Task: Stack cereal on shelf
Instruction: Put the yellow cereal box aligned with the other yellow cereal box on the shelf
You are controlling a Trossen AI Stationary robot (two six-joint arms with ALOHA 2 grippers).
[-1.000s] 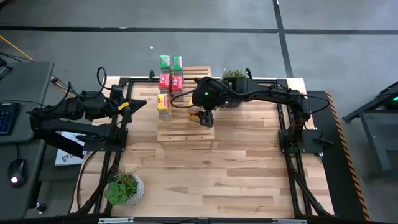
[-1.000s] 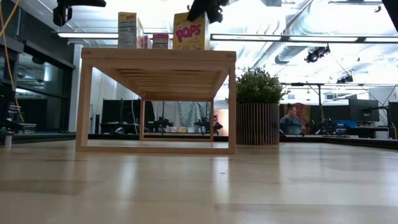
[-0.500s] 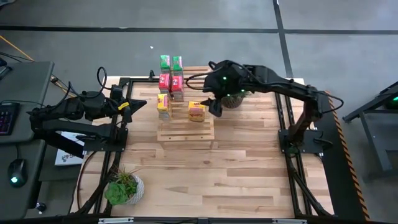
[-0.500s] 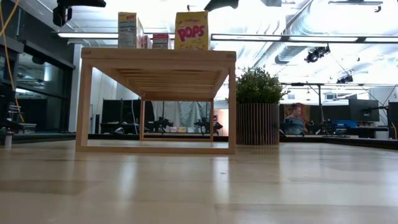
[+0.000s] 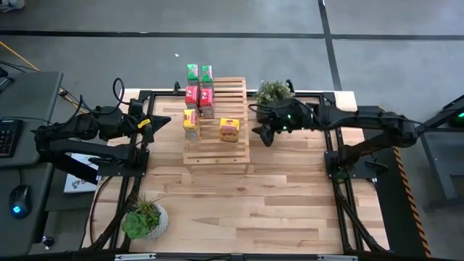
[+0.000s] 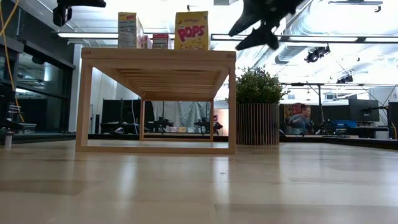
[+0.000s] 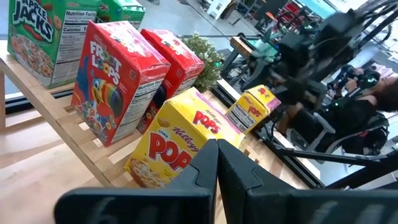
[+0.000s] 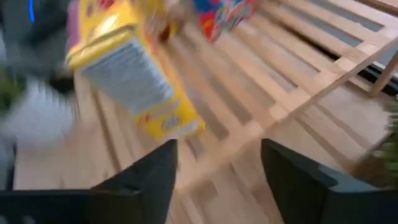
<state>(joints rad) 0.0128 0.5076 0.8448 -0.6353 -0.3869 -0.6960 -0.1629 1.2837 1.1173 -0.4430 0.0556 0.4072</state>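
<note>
Six cereal boxes [image 5: 229,129] stand on the shelf [image 5: 216,148]; right hand [image 5: 264,135] hovers open just right, left hand [image 5: 161,121] closed.

You see the light-wood slatted shelf [image 5: 216,123] standing on the wooden table [image 5: 239,196], toward its far edge. On the shelf's left side stand five small printed cardboard cereal boxes [image 5: 198,98], in two rows running front to back. A sixth cereal box [image 5: 229,129] stands apart on the shelf's right side. The potted plant in a slatted pot [image 5: 272,93] sits just right of the shelf; another small potted plant [image 5: 143,216] sits at the table's near left corner.
</note>
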